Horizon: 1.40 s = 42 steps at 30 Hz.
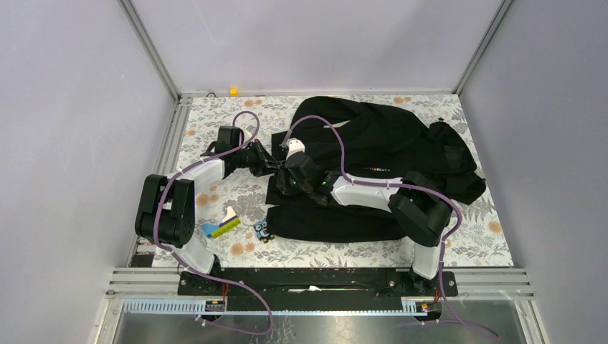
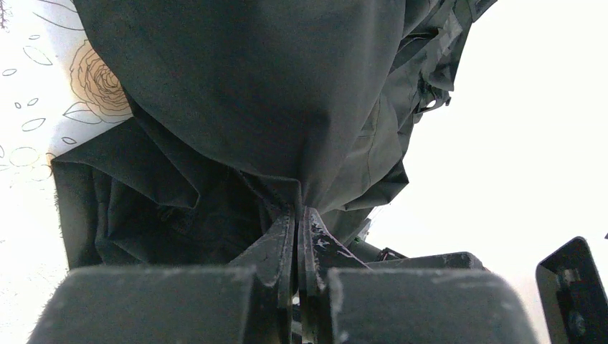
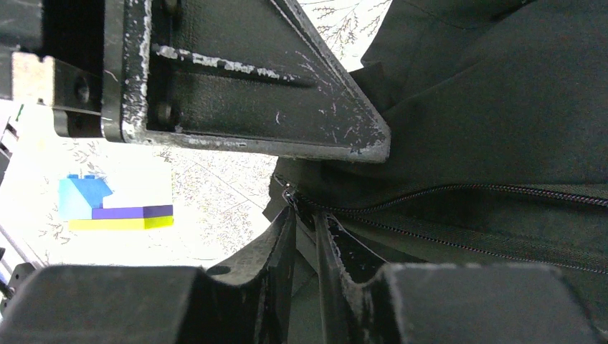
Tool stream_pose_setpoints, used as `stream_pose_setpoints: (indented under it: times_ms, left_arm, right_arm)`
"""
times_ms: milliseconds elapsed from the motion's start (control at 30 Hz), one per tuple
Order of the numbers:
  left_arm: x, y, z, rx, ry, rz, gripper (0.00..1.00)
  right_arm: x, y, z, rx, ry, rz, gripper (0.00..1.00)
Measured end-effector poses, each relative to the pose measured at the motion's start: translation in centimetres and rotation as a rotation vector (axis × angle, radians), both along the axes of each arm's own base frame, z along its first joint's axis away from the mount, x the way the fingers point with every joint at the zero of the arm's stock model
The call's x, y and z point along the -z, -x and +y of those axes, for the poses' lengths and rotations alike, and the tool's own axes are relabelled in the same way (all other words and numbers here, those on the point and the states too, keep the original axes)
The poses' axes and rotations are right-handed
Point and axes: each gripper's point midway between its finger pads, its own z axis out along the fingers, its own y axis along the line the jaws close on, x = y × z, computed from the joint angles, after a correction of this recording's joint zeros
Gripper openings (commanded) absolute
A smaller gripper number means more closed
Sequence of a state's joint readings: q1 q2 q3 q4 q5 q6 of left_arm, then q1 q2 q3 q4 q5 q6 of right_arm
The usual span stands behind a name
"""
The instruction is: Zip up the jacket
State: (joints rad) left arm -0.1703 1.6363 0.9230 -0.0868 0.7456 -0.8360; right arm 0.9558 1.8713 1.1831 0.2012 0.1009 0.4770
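The black jacket (image 1: 387, 154) lies spread on the floral table, its hem toward the left. In the right wrist view its zipper (image 3: 444, 190) shows as two rows of teeth that part toward the right. My left gripper (image 1: 270, 166) is shut on a bunched fold of the jacket's fabric (image 2: 236, 86) at the hem and lifts it; its fingertips (image 2: 300, 209) are pressed together. My right gripper (image 1: 284, 184) sits just beside it and is closing on the jacket's edge at the bottom end of the zipper (image 3: 305, 211). The left gripper's finger (image 3: 251, 93) fills the top of the right wrist view.
A blue, purple and yellow block stack (image 1: 221, 227) lies left of the hem and also shows in the right wrist view (image 3: 118, 208). A small toy (image 1: 263, 231) and a white piece (image 1: 229, 213) lie near it. Grey walls and metal rails enclose the table (image 1: 215, 115).
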Motion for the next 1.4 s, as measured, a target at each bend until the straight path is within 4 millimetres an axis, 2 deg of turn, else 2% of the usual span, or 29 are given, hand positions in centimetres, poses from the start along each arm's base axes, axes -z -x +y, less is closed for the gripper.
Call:
stream_pose_setpoints:
  times_ms: [167,267,533,700,933,1200,1400]
  left_arm:
    - [0.0,0.0,0.0,-0.001,0.004,0.001,0.0]
    - [-0.1,0.0,0.0,0.001,0.007,-0.002,0.0]
    - [-0.1,-0.2,0.3,-0.006,0.007,-0.003,0.0]
    - [0.5,0.0,0.9,-0.006,-0.029,-0.004,0.0]
    - [0.5,0.1,1.5,-0.01,-0.07,-0.031,0.0]
    - [0.7,0.2,1.6,-0.004,-0.076,-0.036,0.0]
    - [0.6,0.4,1.6,0.006,-0.082,-0.043,0.0]
  right_arm:
    - [0.0,-0.3,0.0,0.027,0.007,-0.022,0.12]
    - [-0.1,-0.5,0.1,0.035,0.003,-0.035,0.0]
    - [0.0,-0.8,-0.1,0.016,0.033,-0.068,0.0]
    - [0.4,-0.3,-0.5,-0.065,0.083,-0.05,0.0]
    - [0.9,-1.1,-3.1,-0.15,0.041,0.115,0.0]
    - [-0.4,-0.6,-4.0,-0.259,0.033,0.228,0.0]
    - [-0.7,-0.5,-4.9,-0.417,0.152,0.205,0.0]
